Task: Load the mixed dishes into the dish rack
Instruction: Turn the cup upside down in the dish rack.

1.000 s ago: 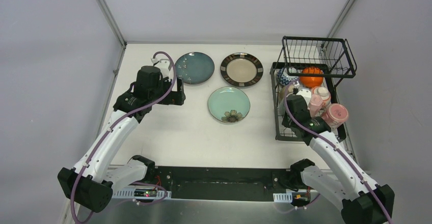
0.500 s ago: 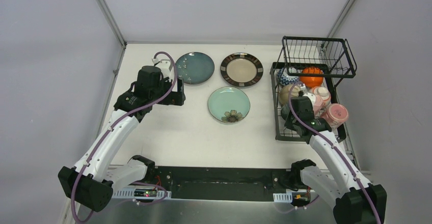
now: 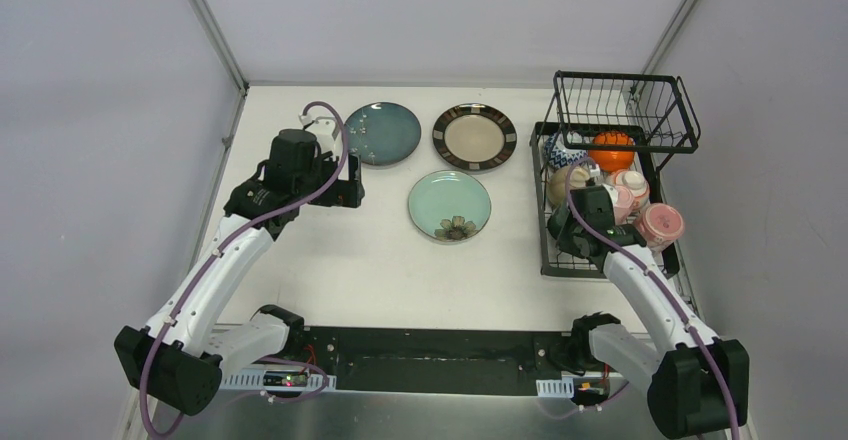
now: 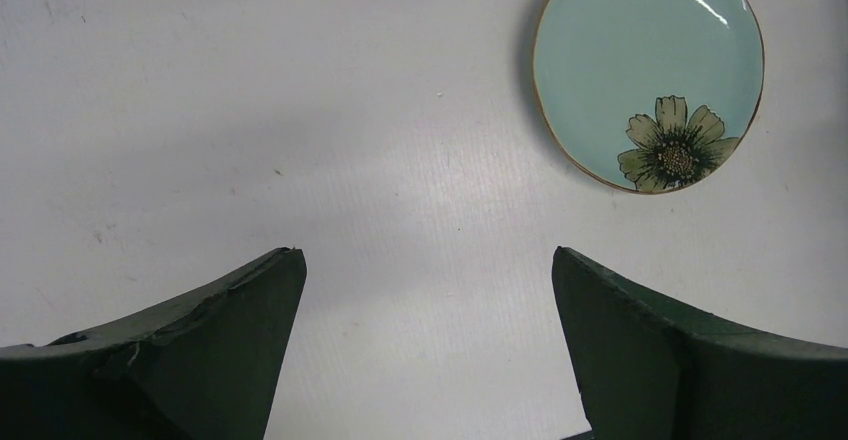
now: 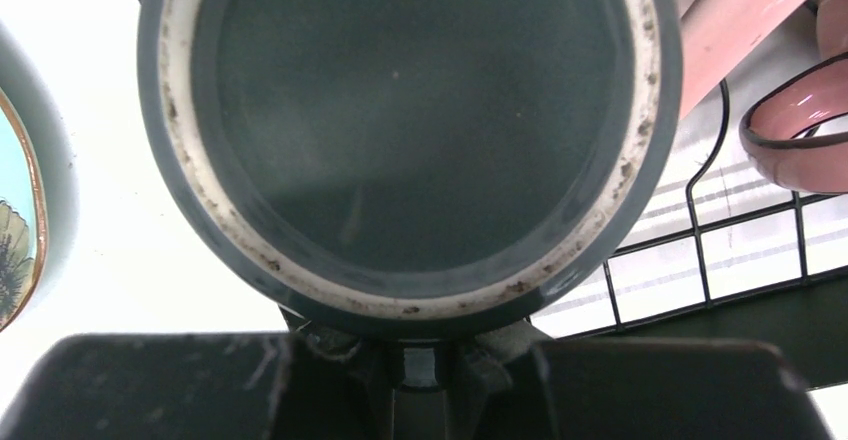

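My right gripper [image 3: 563, 223] is shut on a dark teal bowl [image 5: 410, 130], gripped at its edge. The bowl's ringed underside fills the right wrist view. It hangs over the left edge of the black dish rack [image 3: 548, 260]. Three plates lie on the table: dark teal speckled [image 3: 382, 133], dark-rimmed beige [image 3: 474, 137] and mint green with a flower [image 3: 449, 205]. My left gripper [image 3: 350, 192] is open and holds nothing. It hovers over bare table left of the mint plate [image 4: 648, 75].
The rack's lower tray holds an orange bowl [image 3: 611, 150], a beige bowl [image 3: 567, 182] and pink cups [image 3: 658, 224]. Its raised basket tier [image 3: 625, 110] stands at the back. The right wall is close behind the rack.
My right wrist has turned and shifted slightly left over the rack's left edge with the bowl still held. The left arm has not moved.
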You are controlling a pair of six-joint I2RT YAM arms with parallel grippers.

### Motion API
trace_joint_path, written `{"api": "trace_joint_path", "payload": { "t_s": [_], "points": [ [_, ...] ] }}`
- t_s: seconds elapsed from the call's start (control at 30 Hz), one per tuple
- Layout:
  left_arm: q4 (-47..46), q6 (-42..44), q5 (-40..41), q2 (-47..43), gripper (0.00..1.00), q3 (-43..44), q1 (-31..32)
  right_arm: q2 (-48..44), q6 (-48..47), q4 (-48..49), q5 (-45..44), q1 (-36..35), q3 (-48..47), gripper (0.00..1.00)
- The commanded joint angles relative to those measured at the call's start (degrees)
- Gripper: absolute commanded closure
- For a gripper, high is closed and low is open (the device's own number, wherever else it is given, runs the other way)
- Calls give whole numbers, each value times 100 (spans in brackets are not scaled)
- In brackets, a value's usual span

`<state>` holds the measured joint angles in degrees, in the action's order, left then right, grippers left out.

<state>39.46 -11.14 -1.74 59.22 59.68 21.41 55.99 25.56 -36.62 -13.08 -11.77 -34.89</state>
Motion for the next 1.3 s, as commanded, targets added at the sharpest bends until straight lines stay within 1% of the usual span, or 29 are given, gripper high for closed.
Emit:
{"api": "trace_joint_path", "payload": {
  "t_s": [0.0, 0.1, 0.17, 0.33, 0.47, 0.57, 0.67, 0.77, 0.8, 0.93, 1.1, 1.27],
  "points": [
    [-81, 50, 65, -51, 1, 79, 30, -106, 277, 468, 98, 76, -156, 100],
    [-79, 50, 147, -145, 1, 11, 30, -180, 317, 547, 302, 87, -52, 100],
    [-89, 50, 267, -186, 1, -39, 30, -180, 410, 629, 376, 96, 55, 97],
    [-88, 75, 288, -124, 1, 25, 31, 33, 677, 659, 248, 124, 153, 96],
    [-84, 90, 237, -145, 1, 21, 30, 67, 838, 335, -98, 122, 8, 93],
    [-88, 90, 248, -235, 1, -15, 30, 17, 854, 115, -286, 123, -85, 88],
    [-92, 62, 240, -284, 1, -5, 30, -36, 816, -27, -363, 123, -155, 80],
    [-87, 38, 184, -321, 1, -27, 30, -21, 798, -49, -255, 123, -195, 65],
    [-88, 33, 183, -339, 1, -32, 30, 2, 807, -72, -222, 127, -210, 63],
    [-89, 24, 184, -352, 1, -39, 30, 87, 888, -221, -176, 122, -323, 61],
    [-88, -13, 189, -352, 1, -49, 30, -72, 868, -459, -174, 122, -425, 60],
    [-93, -55, 198, -304, 1, -55, 30, -279, 841, -809, 22, 117, -613, 54]
  ]
}}
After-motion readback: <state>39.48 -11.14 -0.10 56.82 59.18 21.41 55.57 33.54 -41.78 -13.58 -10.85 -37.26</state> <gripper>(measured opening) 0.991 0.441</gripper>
